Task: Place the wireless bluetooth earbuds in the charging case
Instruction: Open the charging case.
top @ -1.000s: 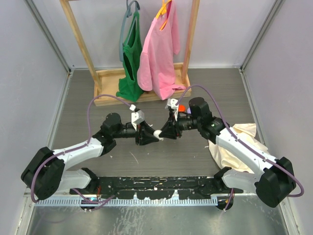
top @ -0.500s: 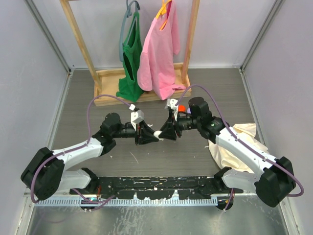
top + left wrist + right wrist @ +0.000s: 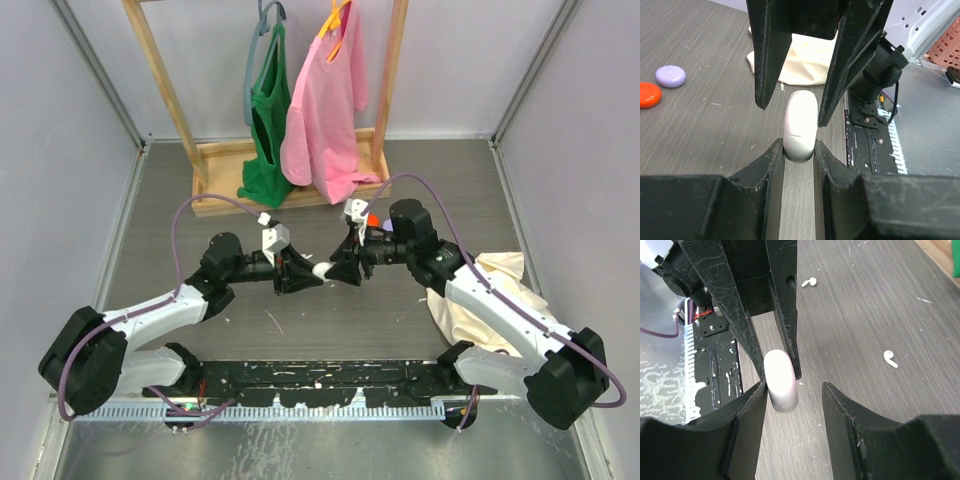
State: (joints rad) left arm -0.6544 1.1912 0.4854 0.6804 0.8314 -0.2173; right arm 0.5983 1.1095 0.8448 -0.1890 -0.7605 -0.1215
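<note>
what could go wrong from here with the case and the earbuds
1. Only the left tool pinches the white charging case, and only at one rounded end. The right tool stands open around the other end, so the case might slip or twist out.
2. The case looks closed, so it likely needs opening before anything goes in.
3. The two earbuds lie loose on the table, away from the case. They are tiny and easily nudged.

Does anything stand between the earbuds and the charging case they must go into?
Yes: the charging case, gripped in the left hand, looks closed along its seam, so its own lid is in the way. One earbud and the other earbud lie loose on the table.
</note>
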